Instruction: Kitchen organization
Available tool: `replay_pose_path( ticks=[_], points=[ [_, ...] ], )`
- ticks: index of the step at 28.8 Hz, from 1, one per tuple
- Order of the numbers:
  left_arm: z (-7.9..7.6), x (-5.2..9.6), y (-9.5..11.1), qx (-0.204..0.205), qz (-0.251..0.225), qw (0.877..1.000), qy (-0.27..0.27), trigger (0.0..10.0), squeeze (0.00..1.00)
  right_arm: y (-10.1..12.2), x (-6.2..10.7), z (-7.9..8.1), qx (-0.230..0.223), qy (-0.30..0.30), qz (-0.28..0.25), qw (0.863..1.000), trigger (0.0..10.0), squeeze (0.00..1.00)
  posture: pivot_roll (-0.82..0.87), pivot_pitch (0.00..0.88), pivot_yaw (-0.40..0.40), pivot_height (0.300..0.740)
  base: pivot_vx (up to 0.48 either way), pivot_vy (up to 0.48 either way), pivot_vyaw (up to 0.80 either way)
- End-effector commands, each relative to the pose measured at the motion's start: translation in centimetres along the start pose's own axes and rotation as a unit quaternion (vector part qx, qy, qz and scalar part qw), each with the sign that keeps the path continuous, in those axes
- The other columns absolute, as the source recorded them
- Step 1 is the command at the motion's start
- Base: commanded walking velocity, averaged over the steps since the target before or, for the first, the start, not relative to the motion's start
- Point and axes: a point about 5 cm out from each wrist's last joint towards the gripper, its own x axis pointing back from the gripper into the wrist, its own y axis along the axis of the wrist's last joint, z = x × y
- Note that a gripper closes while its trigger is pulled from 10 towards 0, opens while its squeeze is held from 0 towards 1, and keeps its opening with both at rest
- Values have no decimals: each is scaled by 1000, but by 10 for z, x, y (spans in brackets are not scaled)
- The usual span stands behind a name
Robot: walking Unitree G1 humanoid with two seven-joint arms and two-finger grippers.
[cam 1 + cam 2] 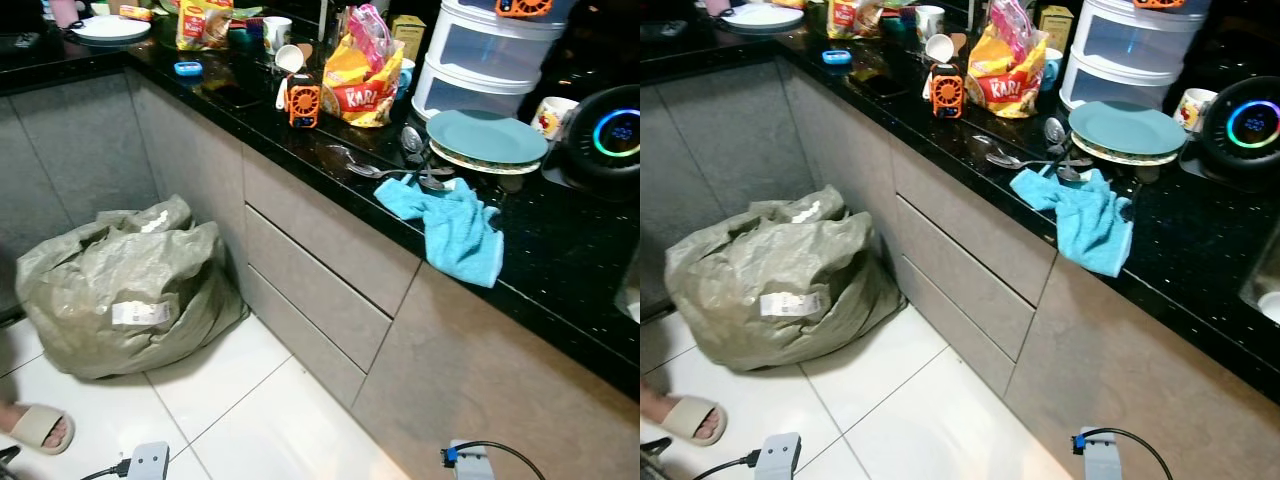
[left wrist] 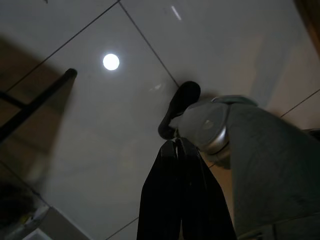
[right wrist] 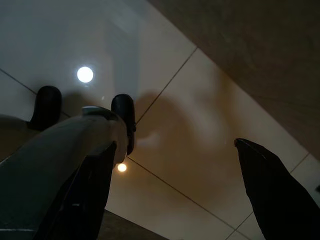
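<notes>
Counter (image 1: 560, 260) crowded; blue towel (image 1: 455, 228) overhangs edge; sack (image 1: 125, 290) blocks floor corner.

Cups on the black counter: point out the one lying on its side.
The white cup beside the small orange fan; its mouth faces sideways, while the white mug behind and the printed mug stand upright.

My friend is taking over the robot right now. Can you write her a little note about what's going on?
Left end effector: shut, hanging over the floor. Right end effector: open, holding nothing, also low over the floor.
On the black counter: blue towel drooping over the edge, spoons, teal plate, snack bag, small orange fan.
Green sack on the floor.
Nothing looks tidied yet; everything is left.
</notes>
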Motion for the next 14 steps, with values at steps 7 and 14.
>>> replay_pose_path(
  ticks=[7,14],
  points=[
    [1,1,-10,9,11,1000,0,10000,0,-4,1,-3,-3,-8,9,1000,10000,0,110,54,-75,740,391,0,0],
    [0,1,-11,9,12,1000,-2,10000,0,-3,0,-2,-5,-8,8,1000,10000,0,110,54,-76,740,389,0,0]
  ],
)
